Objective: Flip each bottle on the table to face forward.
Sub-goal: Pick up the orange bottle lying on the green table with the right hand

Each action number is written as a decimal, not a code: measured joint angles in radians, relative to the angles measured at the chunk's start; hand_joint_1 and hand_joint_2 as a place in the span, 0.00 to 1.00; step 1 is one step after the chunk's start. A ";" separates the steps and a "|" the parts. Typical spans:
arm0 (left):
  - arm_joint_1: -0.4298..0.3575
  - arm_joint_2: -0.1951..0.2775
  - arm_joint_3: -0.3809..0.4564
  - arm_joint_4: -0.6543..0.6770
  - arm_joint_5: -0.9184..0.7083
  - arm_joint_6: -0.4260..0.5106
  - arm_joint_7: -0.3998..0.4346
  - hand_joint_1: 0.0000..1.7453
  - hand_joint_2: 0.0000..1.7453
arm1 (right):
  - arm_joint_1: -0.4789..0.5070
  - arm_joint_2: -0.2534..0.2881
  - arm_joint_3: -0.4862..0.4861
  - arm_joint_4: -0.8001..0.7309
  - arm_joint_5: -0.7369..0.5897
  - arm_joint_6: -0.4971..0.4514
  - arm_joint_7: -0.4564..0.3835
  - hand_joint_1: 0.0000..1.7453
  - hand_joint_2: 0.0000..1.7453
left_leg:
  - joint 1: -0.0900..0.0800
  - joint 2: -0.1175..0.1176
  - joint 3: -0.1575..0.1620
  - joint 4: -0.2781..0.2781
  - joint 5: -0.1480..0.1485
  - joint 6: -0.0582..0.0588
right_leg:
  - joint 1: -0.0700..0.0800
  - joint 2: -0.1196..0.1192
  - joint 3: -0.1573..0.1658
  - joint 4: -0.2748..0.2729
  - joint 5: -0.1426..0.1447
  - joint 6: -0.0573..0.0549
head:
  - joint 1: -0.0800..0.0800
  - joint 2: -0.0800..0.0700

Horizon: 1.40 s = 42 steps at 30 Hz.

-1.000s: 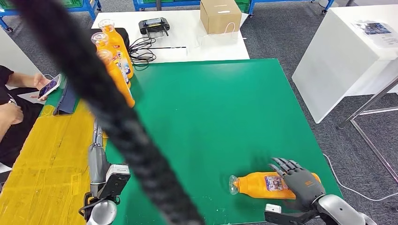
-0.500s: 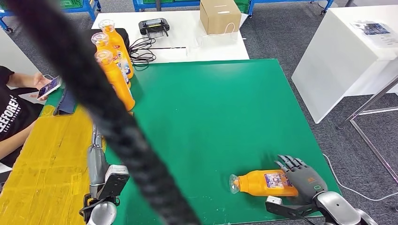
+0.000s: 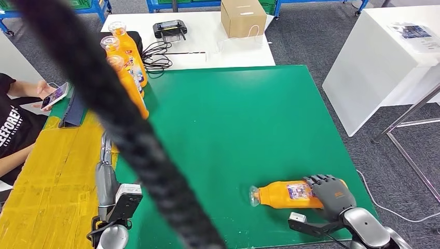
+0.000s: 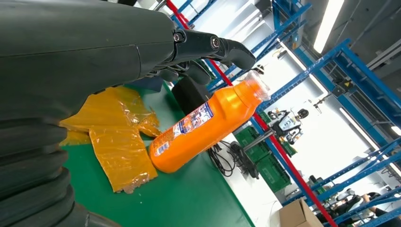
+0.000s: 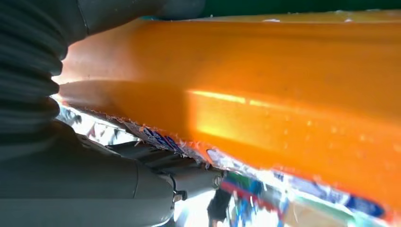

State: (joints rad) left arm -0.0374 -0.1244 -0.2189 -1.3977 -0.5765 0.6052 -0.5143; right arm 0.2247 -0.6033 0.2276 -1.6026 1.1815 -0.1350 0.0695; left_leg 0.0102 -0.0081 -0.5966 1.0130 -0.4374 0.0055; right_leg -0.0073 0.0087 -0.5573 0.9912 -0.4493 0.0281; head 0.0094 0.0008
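Since a second ago your right hand [image 3: 332, 194] has closed over the base end of the lying bottle [image 3: 283, 195] and dragged it slightly away from the robot; its cap now points left, label up.

Stock, left to right:
- Person at the far left edge with a phone [image 3: 53, 95] — one.
- Standing bottles [image 3: 127, 62] at the green table's [image 3: 233, 114] far left corner — three, upright, close together in a row.
- Left hand [image 4: 142, 52] — hanging off the near left edge, fingers loosely curled, holding nothing.
- Lying bottle — one, near right part of the table, fingers wrapped over its bottom half.

Progress, as you may judge it: three bottles look set; the fourth is gripped but not yet stood up — last item outstanding.
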 joint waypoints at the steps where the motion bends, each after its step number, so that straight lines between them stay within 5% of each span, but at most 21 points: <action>1: 0.003 0.000 0.001 -0.006 -0.003 0.000 0.002 0.00 1.00 | -0.008 0.022 -0.003 0.000 0.013 -0.029 -0.013 1.00 1.00 | 0.000 0.000 0.000 0.000 0.000 0.000 | 0.000 0.000 0.000 0.000 0.000 0.000 | 0.000 0.000; 8: 0.022 -0.004 0.004 -0.034 -0.014 0.002 0.010 0.00 1.00 | -0.064 0.217 -0.030 -0.050 0.012 -0.273 -0.107 1.00 1.00 | 0.001 0.000 -0.001 0.000 0.001 -0.001 | 0.001 0.000 0.000 0.000 0.000 0.000 | 0.000 0.000; 15: 0.021 -0.006 -0.002 -0.036 0.021 -0.025 -0.002 0.00 1.00 | -0.109 0.394 -0.044 -0.113 -0.182 -0.443 -0.229 1.00 1.00 | 0.001 0.000 -0.001 0.000 0.001 -0.001 | 0.001 0.000 -0.001 0.000 0.000 0.000 | 0.000 0.000; 22: 0.007 -0.005 -0.053 -0.025 0.195 -0.261 0.012 0.00 1.00 | -0.163 0.537 -0.057 -0.077 -0.594 -0.355 -0.367 1.00 1.00 | 0.001 0.000 -0.001 0.000 0.001 0.000 | 0.000 0.000 -0.001 0.000 0.000 0.000 | 0.000 0.000; 27: -0.004 -0.004 -0.077 -0.012 0.250 -0.329 0.014 0.00 1.00 | -0.191 0.597 -0.059 -0.033 -0.664 -0.303 -0.388 0.92 1.00 | 0.001 -0.001 -0.001 0.000 0.001 0.000 | 0.000 -0.001 -0.001 0.000 0.000 0.000 | 0.000 0.000; 35: -0.025 0.003 -0.115 -0.012 0.553 -0.671 0.016 0.00 1.00 | -0.258 0.693 0.017 0.125 -0.861 -0.085 -0.422 0.94 1.00 | 0.001 0.000 -0.002 0.000 0.001 0.000 | 0.001 0.000 -0.002 0.001 0.000 0.000 | 0.000 0.000; 42: -0.046 0.012 -0.152 -0.019 0.582 -0.709 0.026 0.00 1.00 | -0.306 0.742 0.131 0.246 -0.882 -0.026 -0.435 0.99 1.00 | 0.001 -0.001 -0.003 0.000 0.002 -0.001 | 0.001 -0.001 -0.002 0.001 0.000 0.000 | 0.000 0.000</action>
State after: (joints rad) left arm -0.0837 -0.1127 -0.3710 -1.4166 0.0052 -0.1038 -0.4888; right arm -0.0809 0.1384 0.3587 -1.3564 0.2997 -0.1615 -0.3651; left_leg 0.0114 -0.0086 -0.5993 1.0126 -0.4355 0.0045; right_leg -0.0062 0.0081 -0.5592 0.9922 -0.4495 0.0278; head 0.0095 0.0008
